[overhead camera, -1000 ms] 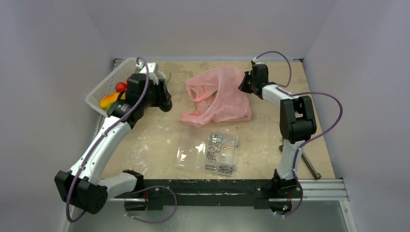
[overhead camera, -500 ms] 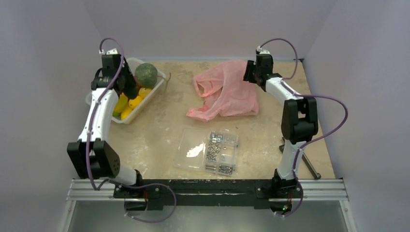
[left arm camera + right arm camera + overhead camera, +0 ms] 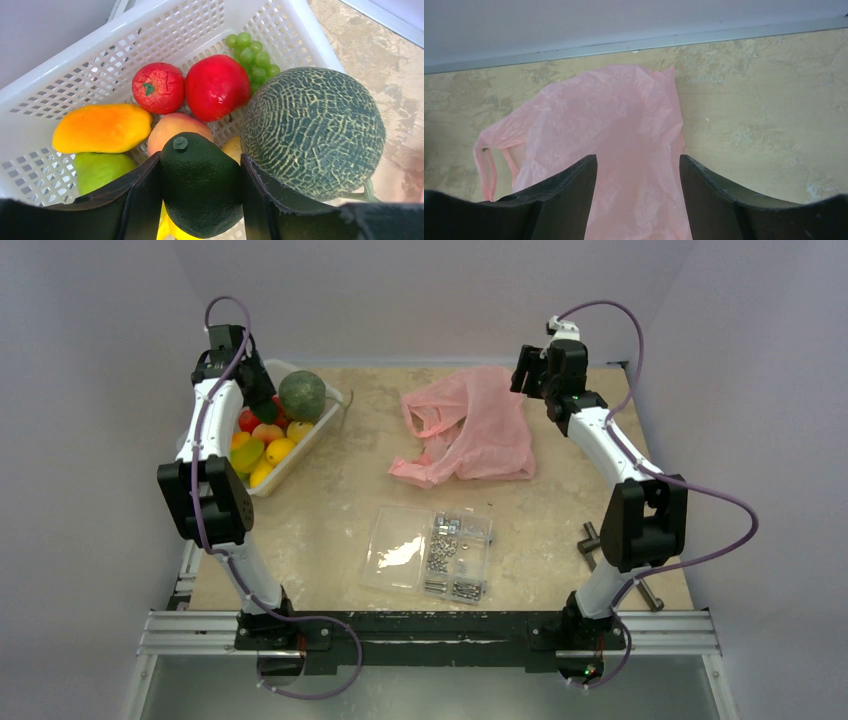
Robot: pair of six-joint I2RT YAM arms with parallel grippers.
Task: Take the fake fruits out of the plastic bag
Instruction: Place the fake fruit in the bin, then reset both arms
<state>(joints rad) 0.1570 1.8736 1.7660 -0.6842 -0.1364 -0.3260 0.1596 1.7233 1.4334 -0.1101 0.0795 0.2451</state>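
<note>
My left gripper (image 3: pixel 201 159) is shut on a dark green, pear-shaped fake fruit (image 3: pixel 200 195) and hangs just above the white basket (image 3: pixel 60 75). In the basket lie the grey-green netted melon (image 3: pixel 315 130), two red fruits (image 3: pixel 217 85), an orange-yellow mango (image 3: pixel 100 127), green grapes (image 3: pixel 252 55) and others. From above, the left gripper (image 3: pixel 262 400) sits beside the melon (image 3: pixel 302 395). The pink plastic bag (image 3: pixel 480 430) lies flat and crumpled at the far middle. My right gripper (image 3: pixel 638 159) stands open above the bag (image 3: pixel 624 120), holding nothing.
A flat clear case of metal screws (image 3: pixel 430 550) lies at the near middle of the table. A dark metal tool (image 3: pixel 590 540) rests by the right arm's base. The basket's rim (image 3: pixel 290 462) sits at the far left, close to the wall.
The right gripper has opened, let go of the bag and lifted back. The left arm has swung back to the basket's far left side. The bag has settled flatter.
</note>
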